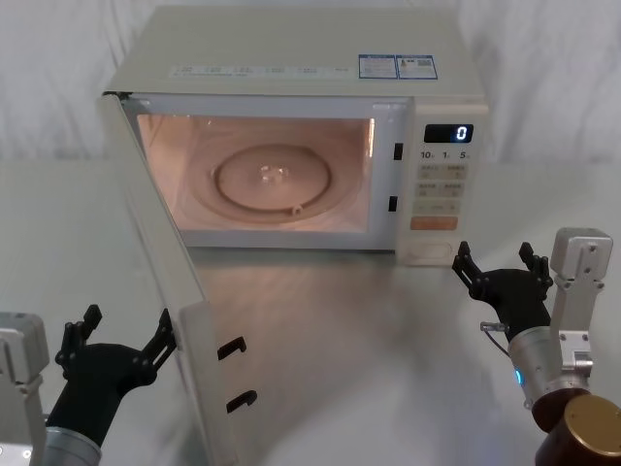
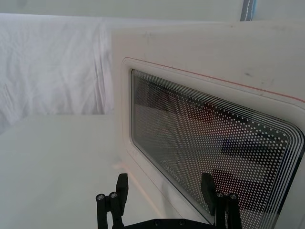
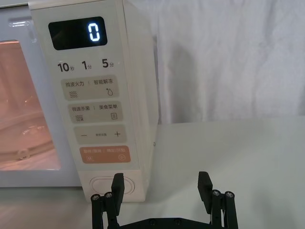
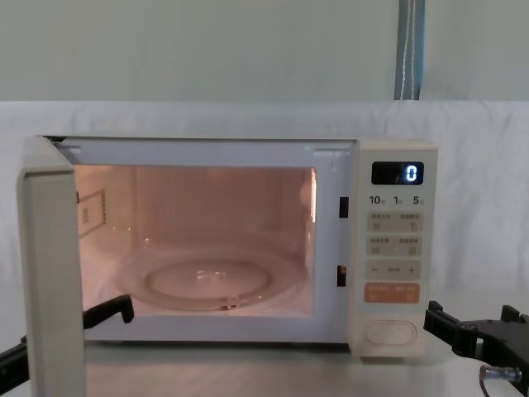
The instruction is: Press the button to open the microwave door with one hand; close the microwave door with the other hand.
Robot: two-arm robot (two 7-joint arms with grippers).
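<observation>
The microwave door (image 1: 167,257) stands wide open, swung out toward my left side, and the lit cavity shows behind it. My left gripper (image 1: 129,326) is open just outside the door's outer face, and one of its fingers shows over the lower part of the dotted window (image 2: 209,143). One left finger (image 4: 107,309) shows past the door's edge (image 4: 51,273). The button (image 1: 428,254) is the cream pill at the foot of the control panel. My right gripper (image 1: 495,258) is open a short way in front of the panel, slightly right of the button (image 3: 106,184), touching nothing.
The cream microwave (image 1: 291,58) sits at the back of a pale table (image 1: 388,369). A glass turntable (image 1: 272,180) lies inside. An orange key (image 3: 101,154) sits above the button and the display (image 3: 77,33) reads 0. White cloth hangs behind.
</observation>
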